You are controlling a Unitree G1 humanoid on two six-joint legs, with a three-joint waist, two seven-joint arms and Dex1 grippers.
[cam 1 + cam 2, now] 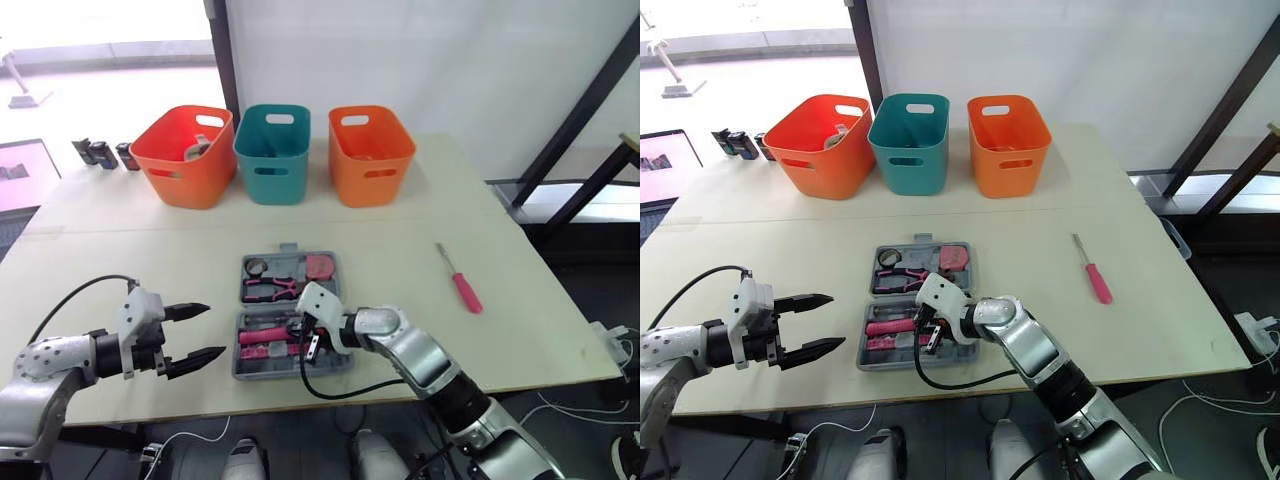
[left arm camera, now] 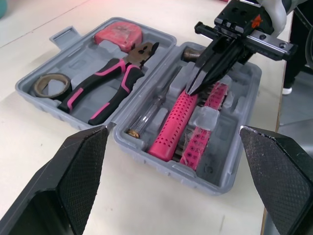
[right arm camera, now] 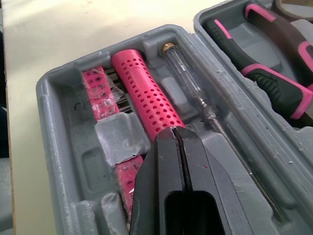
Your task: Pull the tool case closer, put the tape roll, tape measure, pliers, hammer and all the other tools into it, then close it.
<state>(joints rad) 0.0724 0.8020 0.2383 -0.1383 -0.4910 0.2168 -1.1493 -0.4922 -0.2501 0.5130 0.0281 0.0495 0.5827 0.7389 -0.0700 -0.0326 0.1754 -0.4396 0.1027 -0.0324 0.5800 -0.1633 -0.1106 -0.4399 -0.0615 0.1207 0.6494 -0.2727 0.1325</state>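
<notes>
Found left gripper (image 1: 215, 329) above near edge of table (image 1: 400, 200), black fingers spread apart, beside open grey moulded tool case (image 1: 243, 268). Saw, from left wrist, cross-hatched finger pads (image 2: 73, 166) flanking case. Recorded, from right wrist, right gripper (image 3: 177, 134) jaws pressed together, tips on perforated pink cylindrical handle of hammer (image 3: 146, 98).

Your left gripper (image 1: 214, 329) has two black tapered fingers (image 2: 83, 161) with diamond-knurled pads. They sit in a white housing (image 1: 140, 310) on a silver-grey left forearm (image 1: 45, 362), and a black left cable (image 1: 70, 295) arcs off toward 10 o'clock. Your right gripper (image 2: 191, 88) matches. Its black carriage carries a small orange triangle (image 2: 255, 20), and a black right cable (image 1: 325, 388) loops at 6 o'clock under the silver right forearm (image 1: 420, 355).
</notes>
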